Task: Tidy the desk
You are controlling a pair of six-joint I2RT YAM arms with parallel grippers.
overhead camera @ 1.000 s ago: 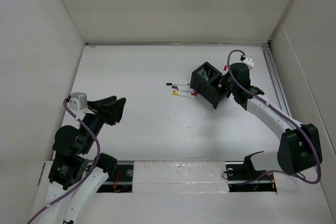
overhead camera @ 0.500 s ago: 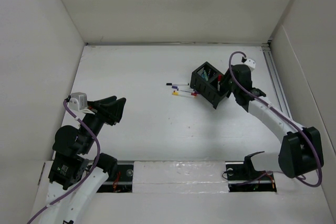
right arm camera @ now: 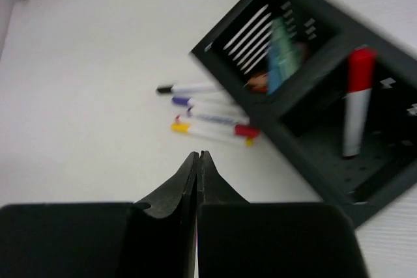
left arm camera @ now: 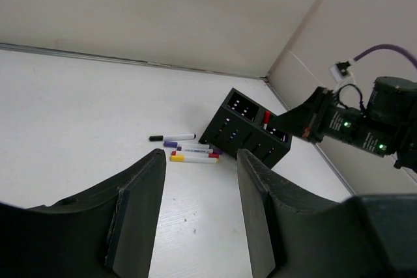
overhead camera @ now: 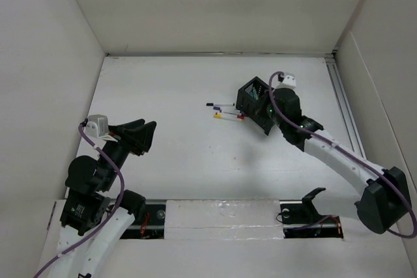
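Observation:
The desk [overhead camera: 182,89] is a white tabletop with white walls. A black mesh organizer [overhead camera: 256,103] stands tilted at its right middle, with a red marker [right arm camera: 355,105] upright in one compartment. Several markers [overhead camera: 225,110] lie side by side on the desk just left of it: black-capped [right arm camera: 192,88], purple [right arm camera: 195,103], red-capped [right arm camera: 221,122] and yellow [right arm camera: 208,133]. My right gripper [right arm camera: 197,155] is shut and empty, held above the organizer's near right side [overhead camera: 273,112]. My left gripper [left arm camera: 200,155] is open and empty, far left of the markers [overhead camera: 140,136].
The organizer [left arm camera: 251,136] and markers [left arm camera: 189,151] also show in the left wrist view, with the right arm [left arm camera: 365,128] to their right. White walls close the desk at the back and both sides. A metal rail [overhead camera: 342,102] runs along the right edge.
My right wrist has swung left, from beside the organizer to over its near right side. The left arm, the organizer and the markers have not moved.

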